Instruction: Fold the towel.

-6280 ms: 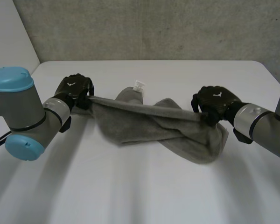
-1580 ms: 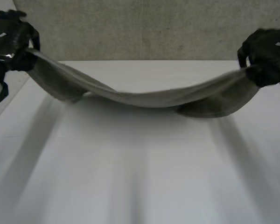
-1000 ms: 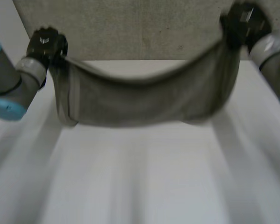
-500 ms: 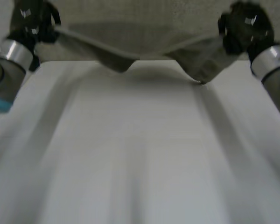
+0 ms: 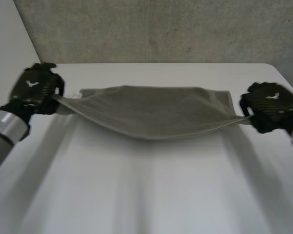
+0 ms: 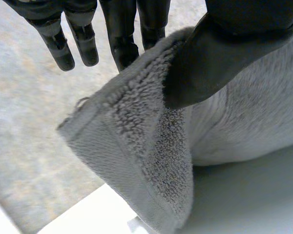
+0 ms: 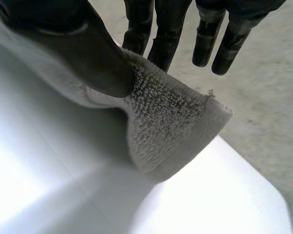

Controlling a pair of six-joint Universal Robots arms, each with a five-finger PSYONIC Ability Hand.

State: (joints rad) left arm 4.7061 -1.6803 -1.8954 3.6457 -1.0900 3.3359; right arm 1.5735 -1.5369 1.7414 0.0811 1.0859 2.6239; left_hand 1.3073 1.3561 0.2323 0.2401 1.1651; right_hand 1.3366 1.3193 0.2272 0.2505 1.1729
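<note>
Black left hand (image 5: 35,87) pinches one towel (image 5: 151,109) corner between thumb and fingers (image 6: 122,34). The grey cloth's long axis runs crosswise, sagging low over my white surface (image 5: 151,195), to the right hand (image 5: 271,105), pinching the opposite corner likewise.

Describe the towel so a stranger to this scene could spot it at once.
Start at the white table. Between the left hand and the right hand, each pinching a corner, hangs the grey terry towel, sagging midway. It is the only cloth there.
</note>
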